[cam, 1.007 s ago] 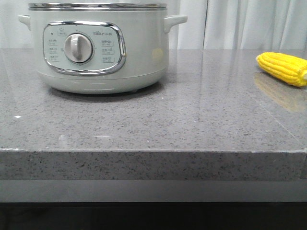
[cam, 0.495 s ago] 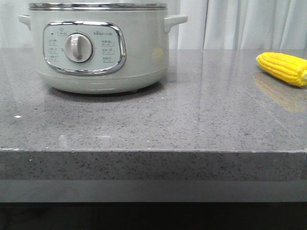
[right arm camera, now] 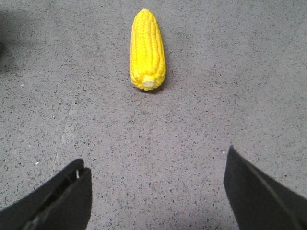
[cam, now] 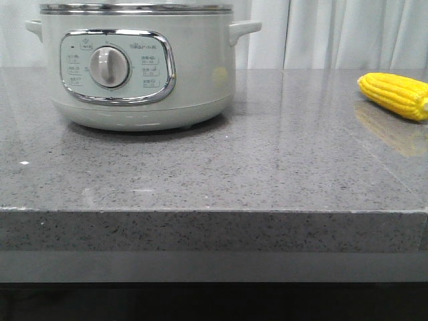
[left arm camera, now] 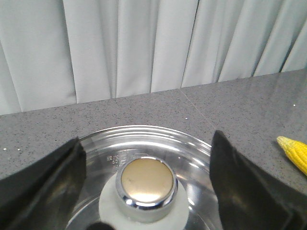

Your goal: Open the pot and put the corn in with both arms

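The pale grey-green pot (cam: 137,73) stands at the left of the grey counter, its metal-rimmed lid on. In the left wrist view the glass lid (left arm camera: 144,143) shows from above with its chrome-and-gold knob (left arm camera: 147,182). My left gripper (left arm camera: 146,158) is open, one black finger on each side of the knob, not touching it. The yellow corn (cam: 394,95) lies at the counter's right edge. In the right wrist view the corn (right arm camera: 147,50) lies ahead of my open right gripper (right arm camera: 158,179), which holds nothing. Neither gripper shows in the front view.
The speckled grey counter (cam: 267,167) has a front edge near the camera. Pale curtains (cam: 348,33) hang behind it. A tip of the corn (left arm camera: 295,151) shows at the side of the left wrist view.
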`<action>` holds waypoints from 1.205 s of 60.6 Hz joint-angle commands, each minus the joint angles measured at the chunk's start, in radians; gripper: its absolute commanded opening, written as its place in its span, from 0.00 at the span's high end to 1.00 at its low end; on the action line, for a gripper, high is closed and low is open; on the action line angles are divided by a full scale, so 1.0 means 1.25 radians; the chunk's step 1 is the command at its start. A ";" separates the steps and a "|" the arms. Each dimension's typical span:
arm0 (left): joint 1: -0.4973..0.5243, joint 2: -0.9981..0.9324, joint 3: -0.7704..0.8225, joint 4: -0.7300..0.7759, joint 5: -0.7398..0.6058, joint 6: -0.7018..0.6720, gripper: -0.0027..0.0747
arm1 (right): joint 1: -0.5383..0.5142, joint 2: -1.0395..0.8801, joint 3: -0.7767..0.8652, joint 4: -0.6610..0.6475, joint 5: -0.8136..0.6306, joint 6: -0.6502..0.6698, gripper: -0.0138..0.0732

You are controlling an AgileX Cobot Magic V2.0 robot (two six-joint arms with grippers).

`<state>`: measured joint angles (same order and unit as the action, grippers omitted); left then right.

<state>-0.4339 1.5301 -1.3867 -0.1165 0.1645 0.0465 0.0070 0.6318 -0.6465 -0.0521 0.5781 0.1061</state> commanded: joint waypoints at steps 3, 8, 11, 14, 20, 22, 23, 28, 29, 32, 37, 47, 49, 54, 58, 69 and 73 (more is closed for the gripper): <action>-0.006 0.032 -0.078 -0.016 -0.069 0.000 0.28 | -0.003 0.005 -0.022 -0.011 -0.054 -0.001 0.17; -0.006 0.063 -0.098 -0.016 -0.068 0.000 0.28 | -0.003 0.005 -0.022 -0.011 -0.054 -0.001 0.17; -0.006 0.079 -0.104 -0.016 -0.069 0.000 0.28 | -0.003 0.005 -0.022 -0.011 -0.054 -0.001 0.17; -0.006 0.089 -0.104 -0.016 -0.069 0.000 0.28 | -0.003 0.005 -0.022 -0.011 -0.054 -0.001 0.17; -0.006 0.103 -0.104 -0.016 -0.067 0.000 0.28 | -0.003 0.005 -0.022 -0.011 -0.054 -0.001 0.17; -0.006 0.107 -0.104 -0.016 -0.064 0.000 0.28 | -0.003 0.005 -0.022 -0.011 -0.054 -0.001 0.17; -0.006 0.107 -0.104 -0.016 -0.062 0.000 0.28 | -0.003 0.005 -0.022 -0.011 -0.054 -0.001 0.17; -0.006 0.108 -0.104 -0.016 -0.057 0.000 0.31 | -0.003 0.005 -0.022 -0.011 -0.054 -0.001 0.17; -0.006 0.108 -0.104 -0.016 -0.055 0.000 0.32 | -0.003 0.005 -0.022 -0.011 -0.053 -0.001 0.17; -0.006 0.108 -0.104 -0.016 -0.049 0.000 0.37 | -0.003 0.005 -0.022 -0.011 -0.053 -0.001 0.17; -0.006 0.108 -0.104 -0.016 -0.030 0.000 0.45 | -0.003 0.005 -0.022 -0.011 -0.053 -0.001 0.17; -0.006 0.108 -0.104 -0.016 0.004 0.000 0.54 | -0.003 0.005 -0.022 -0.011 -0.054 -0.001 0.17; -0.006 0.108 -0.104 -0.016 0.004 0.000 0.54 | -0.003 0.005 -0.022 -0.011 -0.054 -0.001 0.17; -0.006 0.108 -0.104 -0.016 -0.001 0.000 0.58 | -0.003 0.005 -0.022 -0.011 -0.054 -0.001 0.17; -0.006 0.108 -0.104 -0.016 -0.003 0.000 0.64 | -0.003 0.005 -0.022 -0.011 -0.054 -0.001 0.17; -0.006 0.108 -0.104 -0.016 -0.005 0.000 0.73 | -0.003 0.005 -0.022 -0.011 -0.084 -0.001 0.17; -0.006 0.104 -0.109 -0.018 -0.005 0.000 0.75 | -0.003 0.005 -0.025 -0.011 -0.105 0.000 0.17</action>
<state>-0.4339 1.7092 -1.4846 -0.1268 0.2085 0.0480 0.0070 0.6318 -0.6465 -0.0521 0.5559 0.1061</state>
